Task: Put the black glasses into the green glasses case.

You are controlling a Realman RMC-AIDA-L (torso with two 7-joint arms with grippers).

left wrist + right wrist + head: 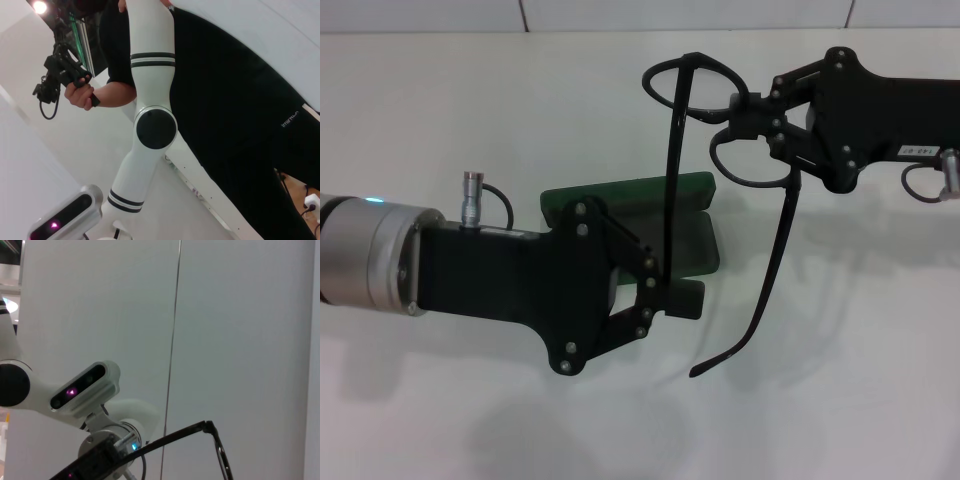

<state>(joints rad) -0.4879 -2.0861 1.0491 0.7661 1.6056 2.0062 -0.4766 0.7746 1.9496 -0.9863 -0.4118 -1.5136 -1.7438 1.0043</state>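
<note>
The right hand [752,118] grips the black glasses [720,190] by the bridge, temples hanging beside the green glasses case [630,195], and the left hand [665,290] is well above the case at the end of one temple, jaws narrow.
</note>
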